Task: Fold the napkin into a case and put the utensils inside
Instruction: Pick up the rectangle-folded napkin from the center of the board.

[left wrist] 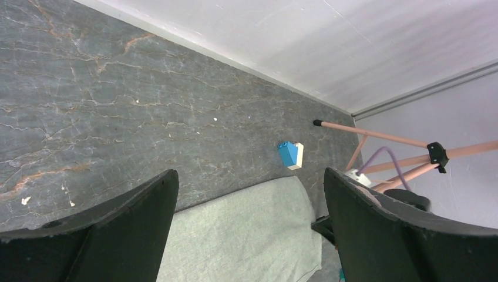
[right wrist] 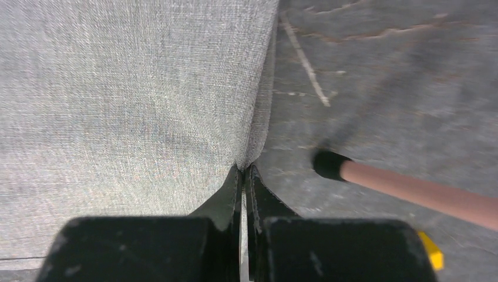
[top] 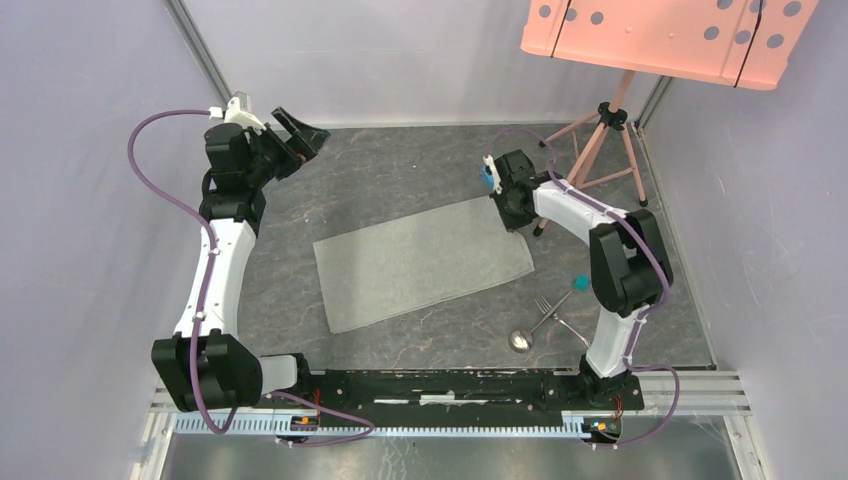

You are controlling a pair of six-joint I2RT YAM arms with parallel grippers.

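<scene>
**Thin pinch on the napkin edge, looks sketchy**

Got the right fingers (right wrist: 226, 197) pressed together on just the hem of the napkin (top: 420, 262), midway along its right edge. Otherwise lying flat mid-frame in the top view, not folded yet. Could easily slip out on a lift with so little cloth in the pinch. Could also snag the tripod leg (right wrist: 329, 164) just beside, or nudge the blue block (left wrist: 290, 155) nearby. Haven't touched the fork (top: 546, 303) and spoon (top: 520, 340) at lower right. Reaching up-frame with the right arm, elbow bent, wrist tipped down. Holding the left fingers (left wrist: 376, 229) spread wide, gripping nothing, raised at upper left.
</scene>
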